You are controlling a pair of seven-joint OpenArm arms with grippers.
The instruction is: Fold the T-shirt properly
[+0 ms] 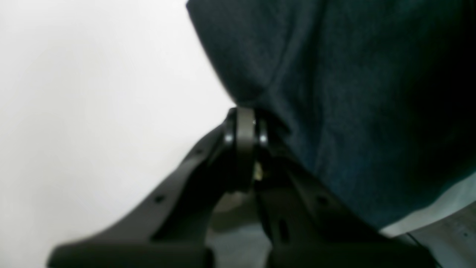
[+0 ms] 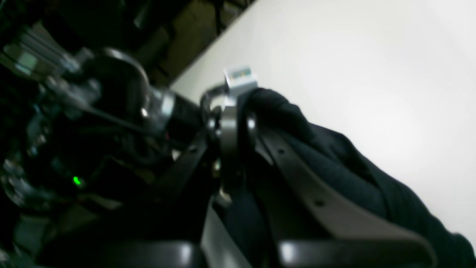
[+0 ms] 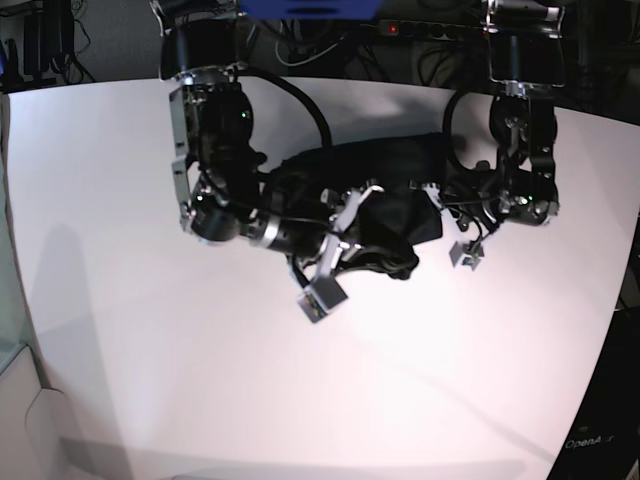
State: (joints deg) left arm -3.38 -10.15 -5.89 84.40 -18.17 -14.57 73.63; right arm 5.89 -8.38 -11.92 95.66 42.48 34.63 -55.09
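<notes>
The black T-shirt (image 3: pixel 390 165) is bunched in a heap at the middle of the white table (image 3: pixel 150 330), strung between both arms. My right gripper (image 3: pixel 360 205) comes in from the left of the base view; in its wrist view the gripper (image 2: pixel 232 115) is shut, with the T-shirt (image 2: pixel 334 160) wrapped over its tips. My left gripper (image 3: pixel 440 195) reaches in from the right. Up close, that gripper (image 1: pixel 245 115) is shut, and the edge of the T-shirt (image 1: pixel 334 93) runs into its tips. The sleeves and collar cannot be told apart in the heap.
A power strip (image 3: pixel 420 28) and cables lie in the dark strip behind the table's far edge. The table's right edge (image 3: pixel 612 340) borders a black panel. A pale box (image 3: pixel 10 330) stands at the left border.
</notes>
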